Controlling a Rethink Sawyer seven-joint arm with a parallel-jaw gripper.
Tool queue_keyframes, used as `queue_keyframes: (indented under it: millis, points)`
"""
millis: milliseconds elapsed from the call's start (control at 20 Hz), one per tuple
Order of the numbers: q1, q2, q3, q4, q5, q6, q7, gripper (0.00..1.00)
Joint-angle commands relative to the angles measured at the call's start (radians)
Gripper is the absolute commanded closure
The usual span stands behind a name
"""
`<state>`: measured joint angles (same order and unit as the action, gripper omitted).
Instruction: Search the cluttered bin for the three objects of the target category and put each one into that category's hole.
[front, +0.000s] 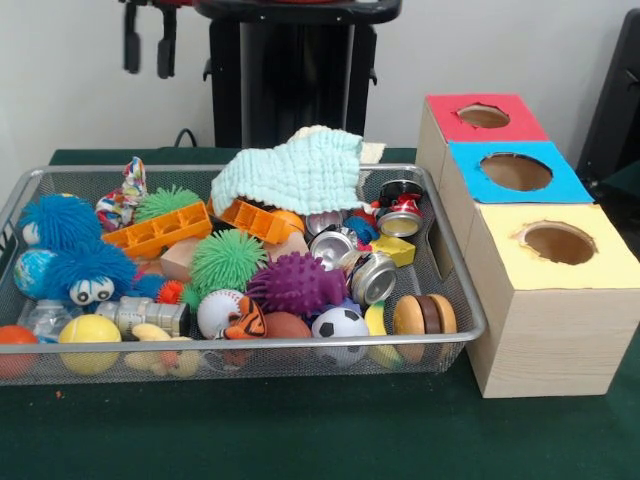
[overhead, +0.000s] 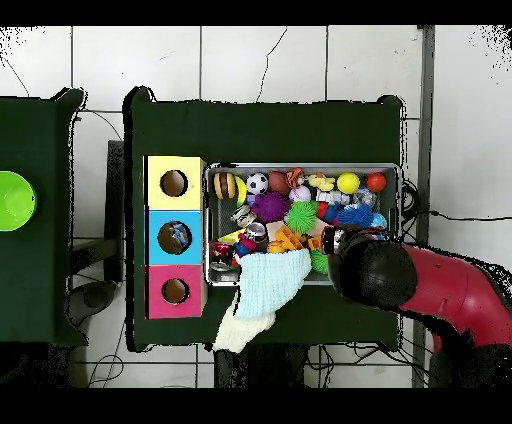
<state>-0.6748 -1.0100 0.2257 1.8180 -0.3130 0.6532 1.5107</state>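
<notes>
The pincer (front: 146, 42) hangs empty, fingers apart, above the bin's (front: 470, 300) far rim, apparently poised to search. One clear bottle (front: 45, 318) lies at the bin's near corner, farthest from the blue hole (front: 516, 171).

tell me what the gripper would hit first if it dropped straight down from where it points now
Probably the orange block or the green spiky ball at the bin's far side; the gripper hangs open above them, though depth is unclear.

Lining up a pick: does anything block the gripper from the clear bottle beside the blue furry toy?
Partly. The gripper hangs above the bin's far rim; the blue furry toy crowds the bottle; a yellow ball sits beside it.
</notes>
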Motion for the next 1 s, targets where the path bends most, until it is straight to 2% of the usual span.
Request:
queue_keyframes:
  millis: [50, 150, 250, 450, 750, 1000]
  points:
    - [-0.121, 0.082, 0.316, -0.018, -0.085, -0.043, -0.427, 0.00]
    - [-0.142, 0.149, 0.375, -0.059, -0.080, -0.049, -0.443, 0.00]
    - [-0.141, 0.197, 0.402, -0.103, -0.090, -0.043, -0.437, 0.00]
    - [-0.141, 0.240, 0.435, -0.151, -0.109, -0.027, -0.426, 0.00]
    - [-0.145, 0.360, 0.454, -0.319, -0.250, 0.014, -0.514, 0.00]
    - [-0.127, 0.347, 0.406, -0.429, -0.346, 0.161, -0.535, 0.00]
